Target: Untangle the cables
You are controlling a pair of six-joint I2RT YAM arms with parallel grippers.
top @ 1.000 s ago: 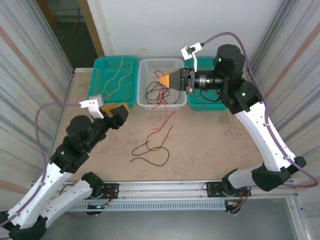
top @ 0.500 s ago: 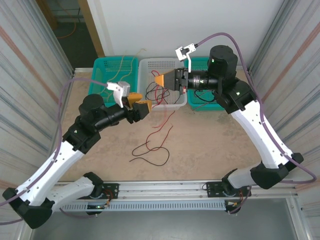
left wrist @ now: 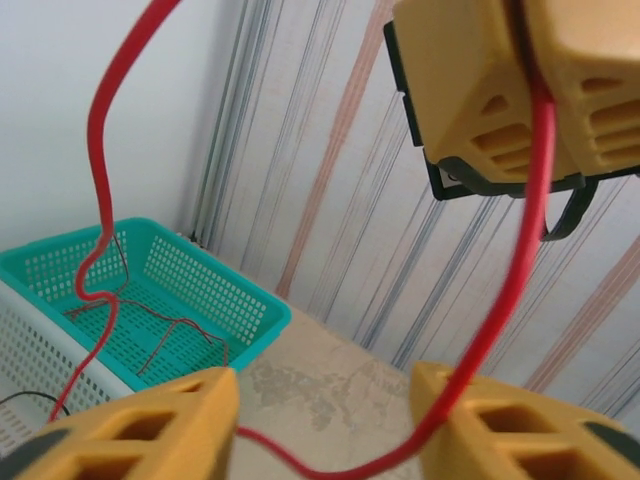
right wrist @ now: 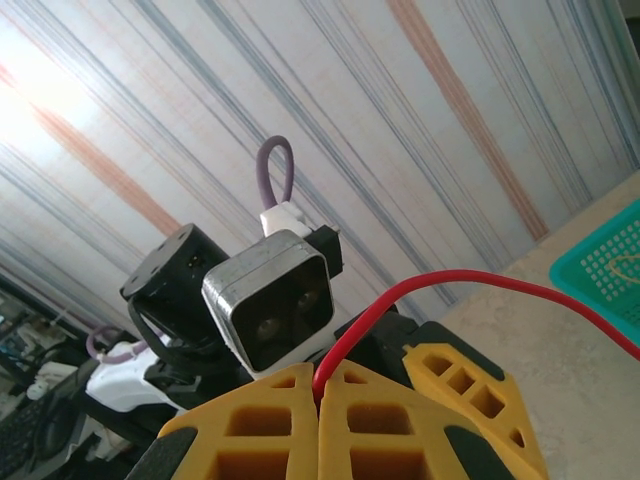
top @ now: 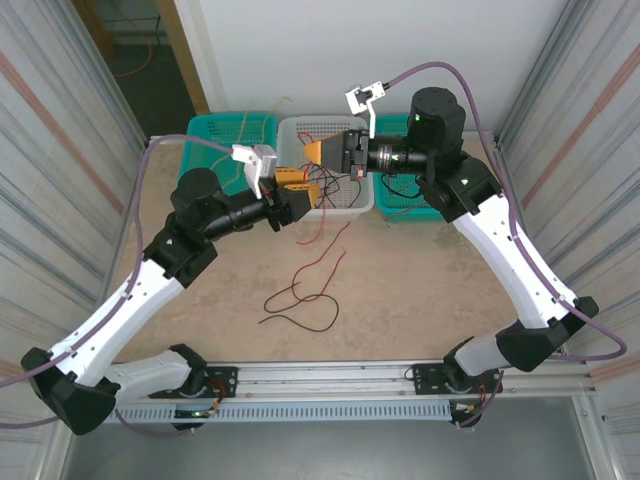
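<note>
A red cable comes out of my right gripper, which is shut on it above the white basket. In the left wrist view the same red cable drops from the right gripper, loops between the fingers of my left gripper and lies against the right finger. Those jaws stand apart around it. From above, my left gripper sits just below and left of my right gripper. More red cable and a black cable trail onto the table.
The left teal basket holds tan cables. The right teal basket holds thin dark cables, seen also in the left wrist view on that teal basket. Striped walls close in both sides; the arm rail runs along the near edge.
My left arm has swung up and right from the table's left side to the white basket, bringing its jaws around the red cable. My right gripper has shifted slightly left, still gripping.
</note>
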